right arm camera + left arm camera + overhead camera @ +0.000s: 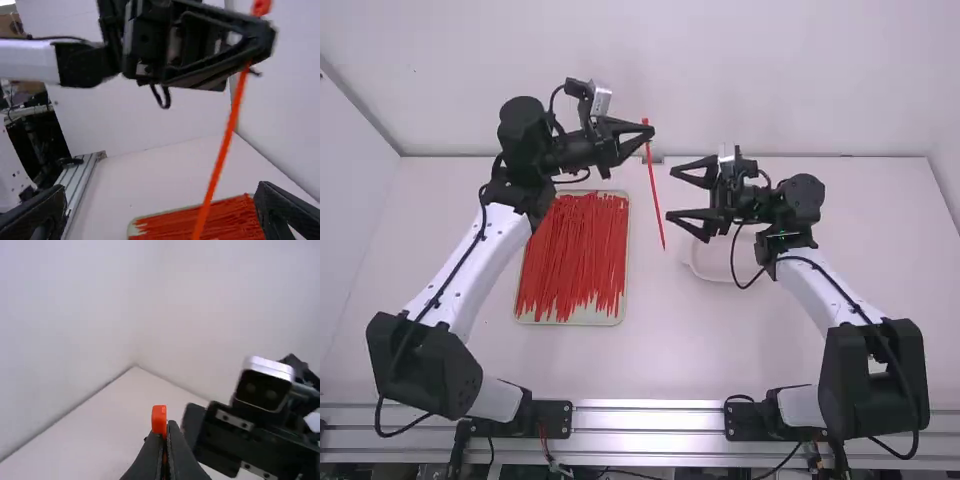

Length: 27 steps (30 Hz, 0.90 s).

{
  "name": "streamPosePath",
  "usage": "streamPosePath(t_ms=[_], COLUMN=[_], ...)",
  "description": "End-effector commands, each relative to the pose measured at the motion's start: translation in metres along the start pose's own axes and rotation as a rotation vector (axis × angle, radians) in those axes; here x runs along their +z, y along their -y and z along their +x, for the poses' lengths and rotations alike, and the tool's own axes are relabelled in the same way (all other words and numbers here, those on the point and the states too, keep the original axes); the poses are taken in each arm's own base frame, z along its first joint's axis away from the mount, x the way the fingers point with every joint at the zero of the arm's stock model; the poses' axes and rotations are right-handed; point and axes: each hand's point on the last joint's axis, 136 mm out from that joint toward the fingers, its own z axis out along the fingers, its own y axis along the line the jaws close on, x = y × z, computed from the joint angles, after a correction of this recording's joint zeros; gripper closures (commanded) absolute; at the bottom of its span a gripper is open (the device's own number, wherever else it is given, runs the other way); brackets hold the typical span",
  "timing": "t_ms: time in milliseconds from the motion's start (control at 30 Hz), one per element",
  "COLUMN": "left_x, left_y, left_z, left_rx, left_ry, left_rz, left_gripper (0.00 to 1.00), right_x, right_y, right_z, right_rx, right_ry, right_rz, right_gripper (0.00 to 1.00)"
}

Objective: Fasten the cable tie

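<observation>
A single red cable tie (654,190) hangs above the table, its square head (159,419) uppermost. My left gripper (646,137) is shut on it just below the head, and the strap (223,145) trails down free. My right gripper (674,196) stands open just right of the hanging strap, fingers spread wide apart and nothing between them. In the right wrist view the left gripper (260,37) holds the tie near the top, and the strap drops between my own two fingertips (35,207).
A flat tray (620,318) with dozens of red cable ties (573,255) lies on the table under the left arm. A white dish (705,262) sits below the right gripper. White walls stand close behind.
</observation>
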Motion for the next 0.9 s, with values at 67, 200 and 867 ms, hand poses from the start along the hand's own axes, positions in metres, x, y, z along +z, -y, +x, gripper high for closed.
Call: streamPosePath(t_ms=[67, 200, 867], left_x=[-0.001, -0.003, -0.008], left_y=[-0.044, -0.079, -0.052], left_z=[0.005, 0.028, 0.068], left_rx=[-0.039, -0.136, -0.855], left_ry=[-0.006, -0.035, -0.221], left_rz=[-0.078, -0.125, 0.147], left_gripper=[0.98, 0.98, 0.98], right_x=[0.0, -0.001, -0.001], right_y=[-0.009, -0.009, -0.022], right_z=[0.006, 0.008, 0.035], right_rx=[-0.144, -0.153, -0.759], right_ry=[-0.022, -0.023, -0.014], right_rz=[-0.054, -0.053, -0.119], right_gripper=[0.0, 0.0, 0.0])
